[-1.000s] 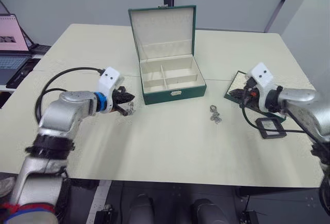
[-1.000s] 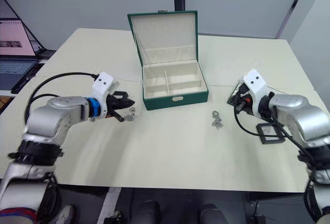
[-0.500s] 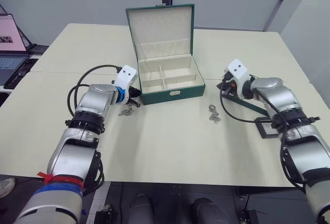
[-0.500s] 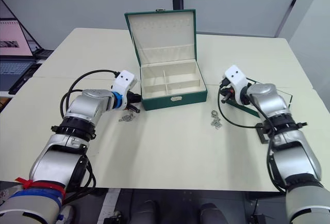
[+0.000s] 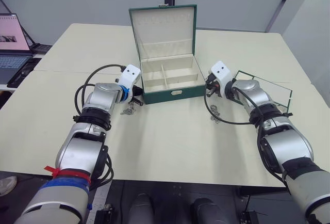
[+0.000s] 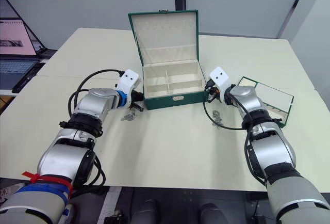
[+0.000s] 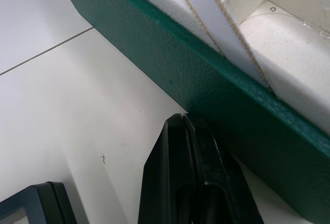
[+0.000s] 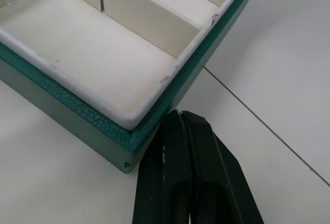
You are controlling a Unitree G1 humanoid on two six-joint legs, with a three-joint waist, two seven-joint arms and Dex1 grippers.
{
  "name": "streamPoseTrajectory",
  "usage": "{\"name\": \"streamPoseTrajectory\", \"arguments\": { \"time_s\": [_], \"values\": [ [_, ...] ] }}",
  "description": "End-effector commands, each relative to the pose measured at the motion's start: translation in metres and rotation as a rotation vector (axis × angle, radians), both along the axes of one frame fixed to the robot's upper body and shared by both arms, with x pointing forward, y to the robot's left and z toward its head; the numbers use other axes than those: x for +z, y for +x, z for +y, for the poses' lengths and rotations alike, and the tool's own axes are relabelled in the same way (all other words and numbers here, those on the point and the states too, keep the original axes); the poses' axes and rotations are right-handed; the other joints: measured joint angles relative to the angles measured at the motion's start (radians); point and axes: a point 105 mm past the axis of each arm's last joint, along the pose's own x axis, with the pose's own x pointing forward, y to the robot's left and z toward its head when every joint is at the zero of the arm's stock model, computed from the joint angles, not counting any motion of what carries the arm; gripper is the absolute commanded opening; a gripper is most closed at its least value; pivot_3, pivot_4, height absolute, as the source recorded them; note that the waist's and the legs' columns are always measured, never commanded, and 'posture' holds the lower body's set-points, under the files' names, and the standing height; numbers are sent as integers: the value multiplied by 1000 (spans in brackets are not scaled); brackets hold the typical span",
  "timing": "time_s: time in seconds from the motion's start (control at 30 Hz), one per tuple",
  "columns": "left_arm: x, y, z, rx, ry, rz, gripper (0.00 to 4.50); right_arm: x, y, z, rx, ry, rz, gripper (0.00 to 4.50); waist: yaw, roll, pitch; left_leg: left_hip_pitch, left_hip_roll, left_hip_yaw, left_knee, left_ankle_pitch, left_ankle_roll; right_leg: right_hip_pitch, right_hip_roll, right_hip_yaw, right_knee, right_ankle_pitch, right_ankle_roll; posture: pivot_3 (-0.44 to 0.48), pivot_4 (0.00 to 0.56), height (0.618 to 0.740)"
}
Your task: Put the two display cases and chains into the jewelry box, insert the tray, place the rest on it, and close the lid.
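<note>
Sitting open at twelve o'clock on the table (image 5: 154, 157), the jewelry box (image 5: 172, 92) shows bare cream compartments, and its lid (image 5: 164, 30) stands upright behind it. Nothing of the task is inside yet.

One of the chains (image 5: 214, 113) lies on the table at about four o'clock from the box's front right corner; another bunch (image 5: 129, 110) lies at about seven o'clock from the front left corner. The tray (image 5: 265, 91) rests at three o'clock, well apart from the box. A dark corner of one display case (image 7: 31, 203) shows in the left wrist view.

The left gripper (image 7: 193, 131) sits just beside the box's left wall, fingers clenched together and holding nothing. The right gripper (image 8: 180, 126) is at the box's front right corner, fingers likewise pressed flat together, empty.

The main risk, as I judge it, is that both arms crowd the box walls: a sideways nudge could slide or twist the box and shake the upright lid down. With the fingers clenched, neither can take a chain without opening first, and a low sweep towards the chains could drag or scatter them.
</note>
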Motion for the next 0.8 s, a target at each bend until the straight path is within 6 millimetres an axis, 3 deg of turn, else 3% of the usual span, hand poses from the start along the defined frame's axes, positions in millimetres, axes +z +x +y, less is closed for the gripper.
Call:
{"name": "streamPoseTrajectory", "arguments": {
  "time_s": [0.03,0.23,0.8],
  "values": [
    [15,2,-25,-87,-24,-45,0,19,-2,15,71,36,-58,12,0,0,0,0,0,0,0,0,0,0,0,0,0,0,0,0,150,737],
    [19,-1,-41,-149,-24,-53,0,17,-12,21,107,49,-53,12,3,0,0,0,0,0,0,0,0,0,0,0,0,0,0,0,150,737],
    [19,-8,-69,-268,1,-39,0,-12,-65,24,98,67,29,12,8,0,0,0,0,0,0,0,0,0,0,0,0,0,0,0,150,737]
  ]
}}
